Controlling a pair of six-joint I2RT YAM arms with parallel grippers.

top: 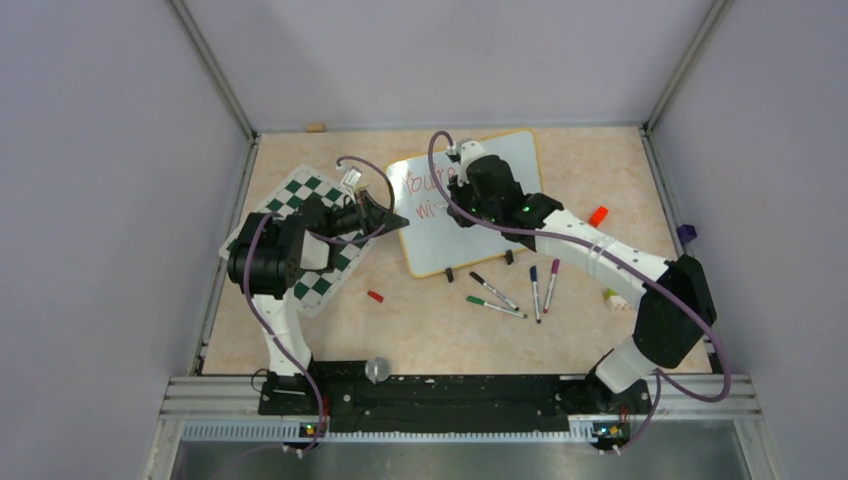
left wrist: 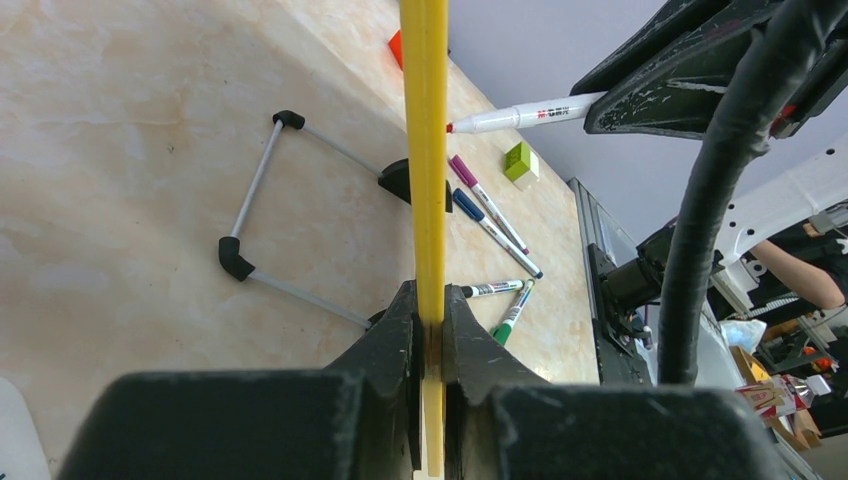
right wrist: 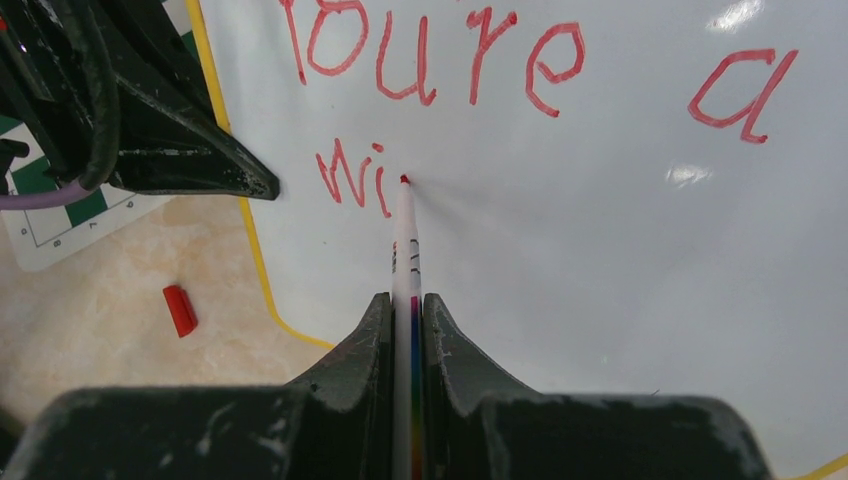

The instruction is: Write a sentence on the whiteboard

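The right gripper [right wrist: 405,305] was seen clamped on a red marker [right wrist: 404,235], tip touching the whiteboard [right wrist: 600,250]; the left gripper [left wrist: 429,296] was closed on its yellow edge; loose markers [top: 510,291] and a red cap [top: 375,296] lay near; the board, mid-table beside the chess mat [top: 305,190], bore red "Youre a Wi"; a wire stand [left wrist: 258,185] behind it was shown by the left wrist view alone.

The tan surface [top: 420,330] holds a checkered mat [top: 305,192] and the whiteboard [top: 470,245]. Four pens [top: 534,292] lie close together near the board. A small red cap [top: 375,296] and a red block [top: 598,215] lie there too.
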